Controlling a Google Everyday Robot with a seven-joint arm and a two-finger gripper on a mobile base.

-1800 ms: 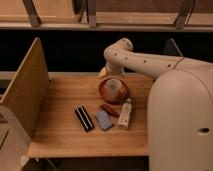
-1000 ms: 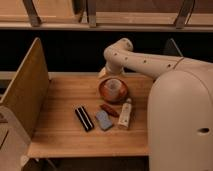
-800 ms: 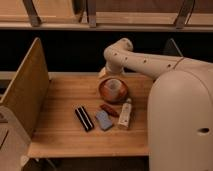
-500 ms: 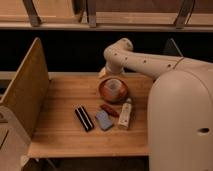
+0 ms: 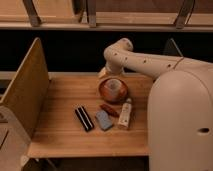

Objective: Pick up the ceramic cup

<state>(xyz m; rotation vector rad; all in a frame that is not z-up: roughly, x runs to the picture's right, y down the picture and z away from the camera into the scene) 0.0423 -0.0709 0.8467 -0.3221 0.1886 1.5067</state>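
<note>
Cream ceramic cup (image 5: 114, 86) sits beside end effector (image 5: 105, 75).

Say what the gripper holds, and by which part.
Cannot be told. The gripper sits just behind the ceramic cup, which stands in the reddish-brown bowl; any hold is hidden.

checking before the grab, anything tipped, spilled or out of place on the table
The cup seems to sit inside the red-brown bowl, not on the table. The white bottle in front of it looks laid on its side. No spill shows. The gripper is just behind the bowl.
</note>
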